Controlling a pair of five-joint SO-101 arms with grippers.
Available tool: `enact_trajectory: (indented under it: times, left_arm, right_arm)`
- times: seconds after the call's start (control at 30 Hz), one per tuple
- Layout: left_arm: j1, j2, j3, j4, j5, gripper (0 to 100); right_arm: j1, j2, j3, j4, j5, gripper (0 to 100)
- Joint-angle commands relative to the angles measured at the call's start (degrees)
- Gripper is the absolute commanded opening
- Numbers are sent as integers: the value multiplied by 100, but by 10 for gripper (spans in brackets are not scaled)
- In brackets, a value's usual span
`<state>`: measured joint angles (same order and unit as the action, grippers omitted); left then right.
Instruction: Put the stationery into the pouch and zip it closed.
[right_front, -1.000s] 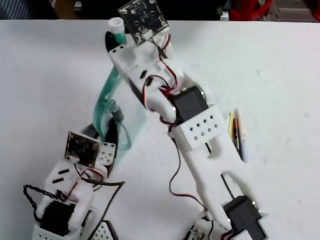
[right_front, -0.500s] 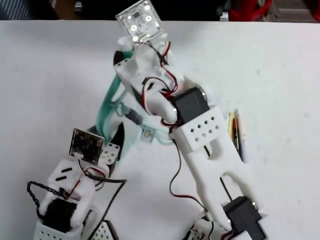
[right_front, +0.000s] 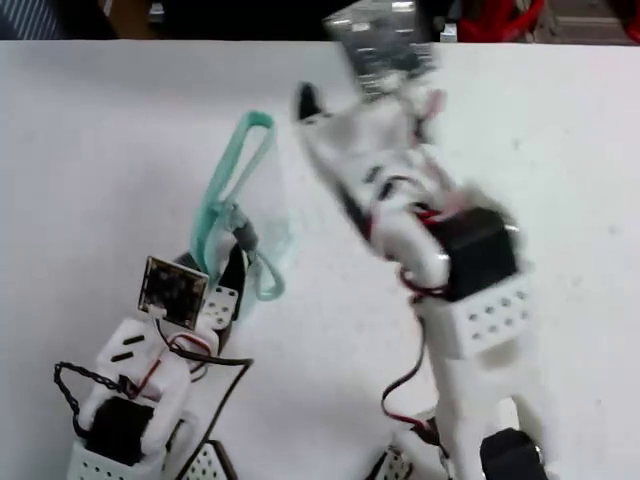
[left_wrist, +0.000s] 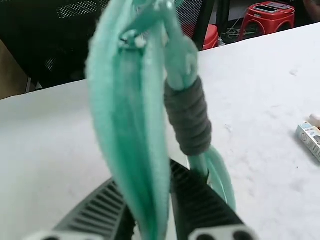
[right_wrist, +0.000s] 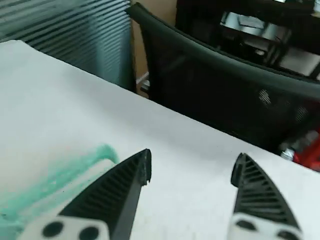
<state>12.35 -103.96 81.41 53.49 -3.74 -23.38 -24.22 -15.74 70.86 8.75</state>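
Observation:
The teal see-through pouch (right_front: 235, 190) stretches away from my left arm across the table, its far end free. My left gripper (right_front: 231, 287) is shut on its near end; in the left wrist view the black fingers (left_wrist: 192, 200) pinch the teal zip edge (left_wrist: 131, 125) beside a grey-wrapped teal loop (left_wrist: 189, 116). My right gripper (right_front: 312, 104) hovers to the right of the pouch's far end, blurred. Its own view shows the right gripper (right_wrist: 192, 160) open and empty, with the pouch (right_wrist: 52, 182) off to one side. A small boxed stationery item (left_wrist: 310, 138) lies on the table.
The white table (right_front: 100, 130) runs to its far edge, with dark chairs and red stools behind it. My right arm's white body (right_front: 470, 310) crosses the table's right half. Cables trail near the left arm's base (right_front: 120, 420).
My right arm has swung up and to the right, away from the pouch's far end, and now covers the pens at the right. The pouch has settled lower; the left gripper keeps hold.

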Motion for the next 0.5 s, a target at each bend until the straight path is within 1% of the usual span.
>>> enact_trajectory:
  times: [0.0, 0.07, 0.1, 0.17, 0.27, 0.37, 0.47]
  left_arm:
    - [-66, 92, -9, -79, -44, 72]
    - [-66, 92, -9, -79, -44, 72]
    - [-66, 92, -9, -79, -44, 72]
    - [-66, 92, -9, -79, -44, 72]
    - [-66, 92, -9, -79, -44, 72]
    - [-66, 92, -9, -79, -44, 72]
    - [-66, 92, 0, -79, -44, 72]
  right_arm:
    - [1042, -163, -105, 655, 18, 251]
    - [1657, -163, 123, 936, 97, 245]
    - [1930, -163, 273, 1024, 255, 233]
    - [2404, -163, 738, 1033, 703, 198]
    - [2897, -163, 1697, 822, 1327, 152]
    - [3187, -163, 2892, 57, 1635, 156]
    - [3380, -163, 3859, -954, 1644, 177]
